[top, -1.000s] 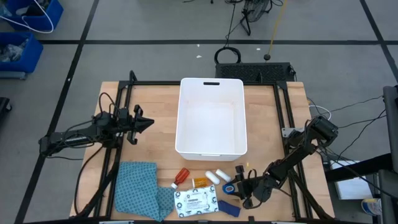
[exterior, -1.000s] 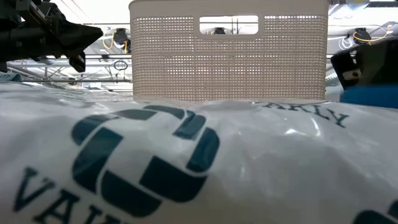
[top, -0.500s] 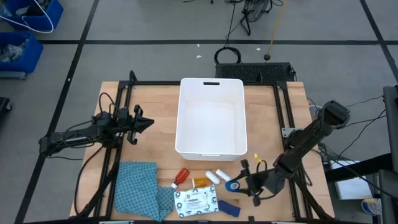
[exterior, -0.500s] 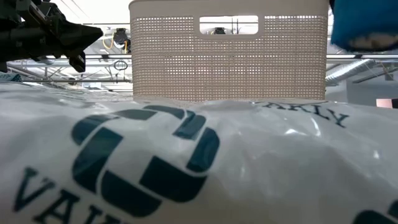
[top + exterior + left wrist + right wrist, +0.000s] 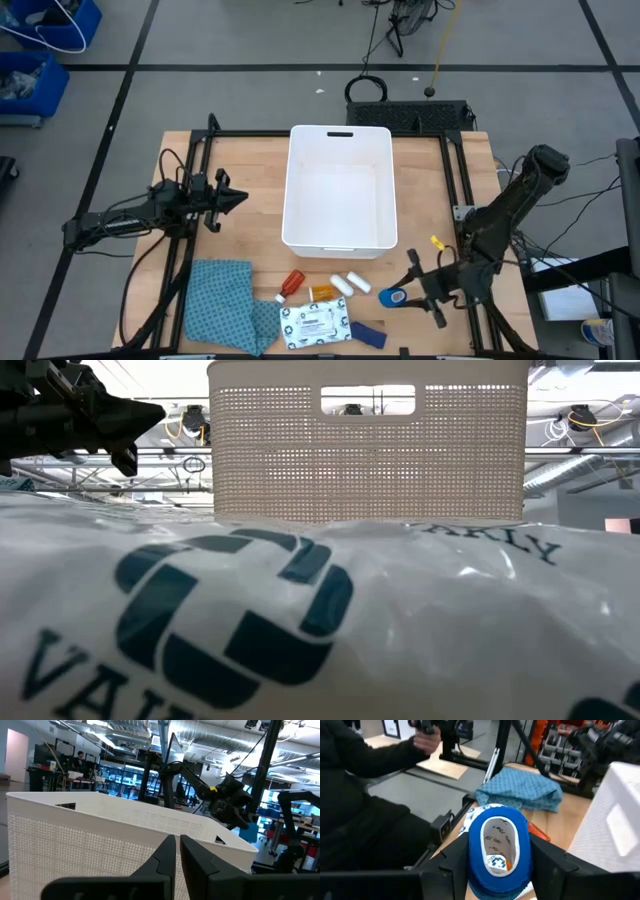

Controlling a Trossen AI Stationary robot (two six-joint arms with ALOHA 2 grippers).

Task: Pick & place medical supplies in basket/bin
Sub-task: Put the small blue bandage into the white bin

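Jaws of right gripper (image 5: pixel 404 296) clamped on blue tape roll (image 5: pixel 394 296), lifted off table near front-right corner, well apart from white bin (image 5: pixel 339 243); bare wood between. Roll's hole faces wrist cam (image 5: pixel 497 845). Left gripper (image 5: pixel 240 196) waits left of bin, fingers (image 5: pixel 161 857) nearly together, pointing at bin wall. Bin's long axis runs front-back, handle slot at far rim. Left on table: 1 white-capped red bottle (image 5: pixel 291 283), 1 orange pill bottle (image 5: pixel 322 292), 2 white cylinders (image 5: pixel 350 283), 1 dark blue strip (image 5: pixel 367 334), 1 printed packet (image 5: pixel 315 323), 1 blue cloth (image 5: pixel 230 298). Person in dark sleeve (image 5: pixel 365 755) beyond table.
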